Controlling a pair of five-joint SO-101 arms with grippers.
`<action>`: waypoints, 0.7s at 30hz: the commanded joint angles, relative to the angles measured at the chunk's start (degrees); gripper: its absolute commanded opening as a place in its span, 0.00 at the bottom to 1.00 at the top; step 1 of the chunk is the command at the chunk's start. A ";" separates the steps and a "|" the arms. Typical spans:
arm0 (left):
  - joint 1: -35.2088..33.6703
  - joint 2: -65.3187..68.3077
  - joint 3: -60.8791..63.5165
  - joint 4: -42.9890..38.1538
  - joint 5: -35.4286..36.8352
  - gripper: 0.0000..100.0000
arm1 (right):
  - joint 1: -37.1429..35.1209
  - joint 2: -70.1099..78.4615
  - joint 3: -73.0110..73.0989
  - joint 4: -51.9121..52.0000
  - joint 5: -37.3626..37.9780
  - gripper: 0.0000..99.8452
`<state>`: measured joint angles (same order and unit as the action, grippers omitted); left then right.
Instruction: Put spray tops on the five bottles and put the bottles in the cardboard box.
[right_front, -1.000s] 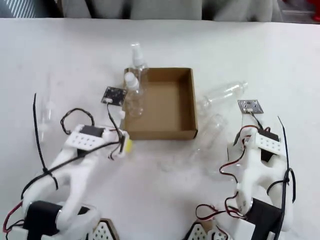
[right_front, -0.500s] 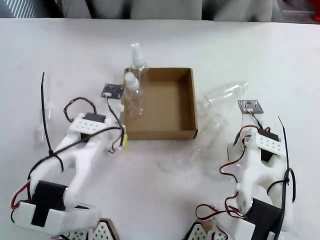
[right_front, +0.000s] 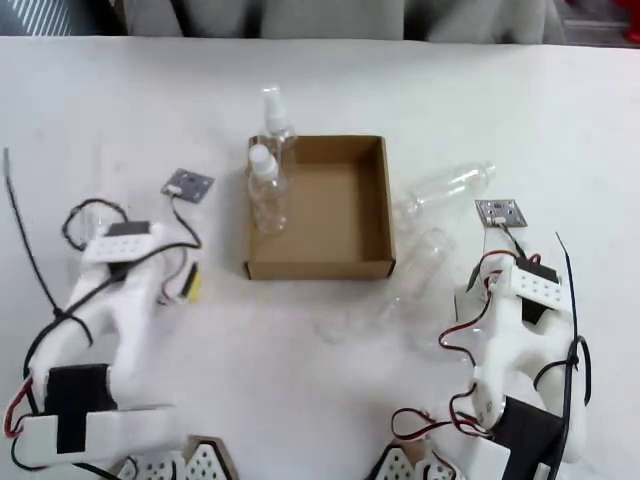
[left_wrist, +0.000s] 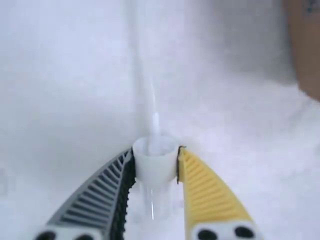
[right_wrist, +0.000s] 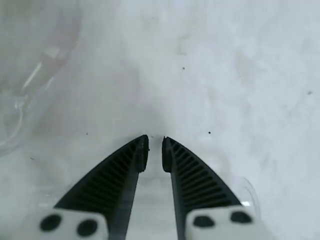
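A: Status at that frame?

B: Capping step, third bottle by my read. Left gripper (left_wrist: 154, 154) was clamped tight on the collar of a white spray top (left_wrist: 155, 167), with its dip tube (left_wrist: 149, 90) pointing away from the wrist. In the high view that arm sat at left of frame, yellow finger (right_front: 193, 286) low over the table (right_front: 300, 400).

A: Right side?

B: Right gripper (right_wrist: 154, 148) was all but closed, only a sliver of gap, with nothing in it. That arm sat at lower right.

A: Bottles?

B: One capped bottle (right_front: 266, 190) stood in the cardboard box (right_front: 335, 264), against its left wall. A second capped bottle (right_front: 277, 118) was at the box's upper-left corner; couldn't tell whether inside or just behind. An uncapped bottle (right_front: 447, 188) lay right of the box, and another open bottle (right_front: 428, 252) lay just below it in frame. Fifth one: too faint to confirm.

A: Next?

B: My judgement: the top was well apart from both open bottles, with the box between. It needed the right gripper to open, stand one up and hold it. Then the left arm had to thread the tube into the neck, seat it and twist. With a thin tube and a narrow neck, alignment looked like the risk.
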<state>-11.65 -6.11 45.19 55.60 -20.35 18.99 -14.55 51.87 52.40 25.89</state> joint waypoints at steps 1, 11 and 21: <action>-7.69 -0.31 -4.40 3.43 -12.57 0.02 | 0.22 -0.75 -0.35 -1.63 0.53 0.03; -8.92 -0.22 -2.73 9.32 -34.37 0.05 | 0.22 -0.75 -0.35 -1.89 0.53 0.03; -10.33 -0.31 -5.98 11.52 -32.00 0.23 | 0.31 -0.75 -0.26 -1.98 0.53 0.03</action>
<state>-20.26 -6.11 42.99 65.54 -53.93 18.99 -14.55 51.87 51.16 25.89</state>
